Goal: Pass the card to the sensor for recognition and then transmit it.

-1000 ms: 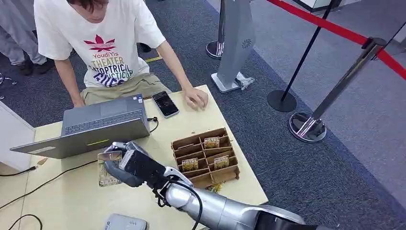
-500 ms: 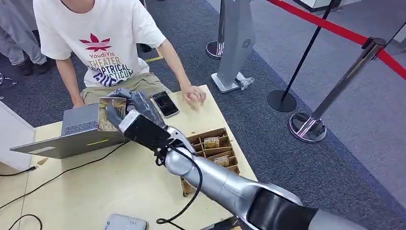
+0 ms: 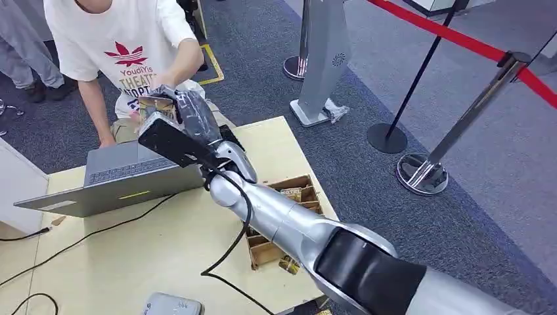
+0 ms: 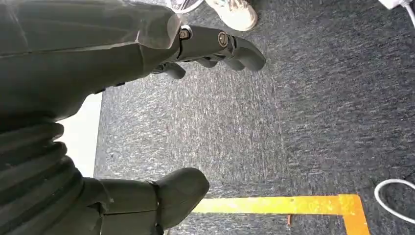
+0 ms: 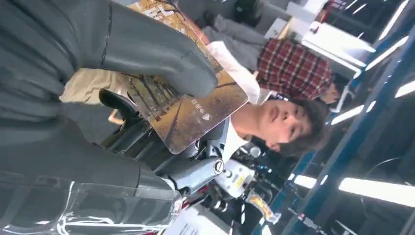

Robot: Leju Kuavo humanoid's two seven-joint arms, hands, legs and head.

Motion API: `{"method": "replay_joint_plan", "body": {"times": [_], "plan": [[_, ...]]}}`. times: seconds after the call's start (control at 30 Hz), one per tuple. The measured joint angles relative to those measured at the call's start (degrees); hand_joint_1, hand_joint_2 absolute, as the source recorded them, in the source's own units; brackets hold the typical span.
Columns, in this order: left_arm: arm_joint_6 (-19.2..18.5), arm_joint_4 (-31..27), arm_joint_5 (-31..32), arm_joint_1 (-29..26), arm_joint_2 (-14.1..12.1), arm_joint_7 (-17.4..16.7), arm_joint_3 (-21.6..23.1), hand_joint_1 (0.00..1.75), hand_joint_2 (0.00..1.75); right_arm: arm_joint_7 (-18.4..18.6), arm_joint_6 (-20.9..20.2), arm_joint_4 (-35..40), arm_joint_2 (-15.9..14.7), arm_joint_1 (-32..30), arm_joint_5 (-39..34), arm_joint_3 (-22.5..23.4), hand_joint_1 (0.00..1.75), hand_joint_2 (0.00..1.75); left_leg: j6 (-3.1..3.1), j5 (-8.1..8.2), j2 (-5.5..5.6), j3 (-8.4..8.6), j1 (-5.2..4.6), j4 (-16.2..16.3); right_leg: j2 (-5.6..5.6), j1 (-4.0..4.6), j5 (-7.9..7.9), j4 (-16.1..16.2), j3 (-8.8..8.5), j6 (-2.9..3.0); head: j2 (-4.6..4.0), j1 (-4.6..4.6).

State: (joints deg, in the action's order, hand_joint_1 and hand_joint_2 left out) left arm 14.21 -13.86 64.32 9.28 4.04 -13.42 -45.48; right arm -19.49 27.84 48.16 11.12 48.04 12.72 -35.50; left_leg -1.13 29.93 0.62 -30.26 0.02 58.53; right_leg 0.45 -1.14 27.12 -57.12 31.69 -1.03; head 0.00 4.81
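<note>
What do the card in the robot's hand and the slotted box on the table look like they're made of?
Card: likely glossy plastic, a thin stiff sheet with rounded corners and a printed photo, pinched in the right hand. Box: looks like matte brown cardboard or thin wood, with flat slotted dividers.

Card (image 5: 191, 112): brown-gold tree scene, white print. Right hand (image 3: 187, 125): dark grey. Table (image 3: 131, 256): pale yellow. Laptop (image 3: 118, 177): grey. Person's shirt (image 3: 125, 39): white, red leaf logo. Carpet (image 3: 368, 190): dark grey. Barrier tape (image 3: 453, 39): red.

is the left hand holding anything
No, the left hand hangs over grey carpet with its fingers apart and nothing between them.
</note>
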Motion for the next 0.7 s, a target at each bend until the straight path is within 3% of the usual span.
{"method": "replay_joint_plan", "body": {"times": [0.23, 0.27, 0.3, 0.33, 0.37, 0.4, 0.7], "plan": [[-0.39, 0.00, 0.15, 0.17, -0.15, -1.05, 0.37, 0.00, 1.75, -0.55, 2.44, -4.49, 1.00, 0.23, 2.52, 0.18, 1.75, 1.75, 0.00, 0.00, 0.00, 0.00, 0.00, 0.00, 0.01, 0.00, 0.00, 0.01, 0.01, 0.00, 0.00, 0.00], [-0.42, 0.00, 0.15, 0.18, -0.20, -1.18, 0.42, 0.00, 1.75, -0.53, 2.65, -4.94, 1.05, 0.23, 2.97, 0.18, 1.50, 1.75, 0.00, 0.00, 0.00, 0.00, 0.00, 0.00, 0.00, 0.00, 0.00, 0.01, 0.01, 0.00, 0.00, 0.00], [-0.42, 0.00, 0.15, 0.20, -0.24, -1.36, 0.44, 0.00, 1.75, -0.50, 2.91, -5.38, 1.18, 0.23, 3.19, 0.18, 1.47, 1.75, 0.00, 0.00, -0.01, 0.00, 0.00, 0.00, 0.01, 0.00, 0.00, 0.01, 0.01, 0.00, 0.00, 0.00], [-0.42, 0.00, 0.15, 0.20, -0.24, -1.38, 0.46, 0.00, 1.75, -0.48, 3.17, -5.66, 1.22, 0.23, 3.47, 0.18, 1.12, 1.75, 0.00, 0.00, -0.01, 0.00, 0.00, 0.00, 0.01, 0.00, 0.00, 0.01, 0.01, 0.00, 0.00, 0.00], [-0.42, 0.00, 0.15, 0.21, -0.26, -1.40, 0.50, 0.00, 1.75, -0.48, 3.43, -5.99, 1.33, 0.23, 3.89, 0.18, 0.45, 1.75, 0.00, 0.00, -0.01, 0.00, 0.00, 0.00, 0.01, 0.00, 0.00, 0.01, 0.01, 0.00, 0.00, 0.00], [-0.42, 0.00, 0.15, 0.21, -0.26, -1.40, 0.52, 0.00, 1.75, -0.46, 3.68, -6.28, 1.38, 0.23, 4.20, 0.18, 0.03, 1.75, 0.00, 0.00, -0.01, 0.00, 0.00, 0.00, 0.01, 0.00, 0.00, 0.01, 0.01, 0.00, 0.00, 0.00], [-0.31, 0.02, -0.06, 0.27, -0.48, -1.95, 1.22, 0.00, 1.75, -0.50, 5.12, -8.97, 2.43, 0.10, 6.84, 0.15, 0.00, 1.75, 0.00, 0.00, -0.01, 0.00, 0.00, 0.00, 0.01, 0.00, 0.00, 0.00, 0.01, 0.00, 0.00, 0.00]]}}
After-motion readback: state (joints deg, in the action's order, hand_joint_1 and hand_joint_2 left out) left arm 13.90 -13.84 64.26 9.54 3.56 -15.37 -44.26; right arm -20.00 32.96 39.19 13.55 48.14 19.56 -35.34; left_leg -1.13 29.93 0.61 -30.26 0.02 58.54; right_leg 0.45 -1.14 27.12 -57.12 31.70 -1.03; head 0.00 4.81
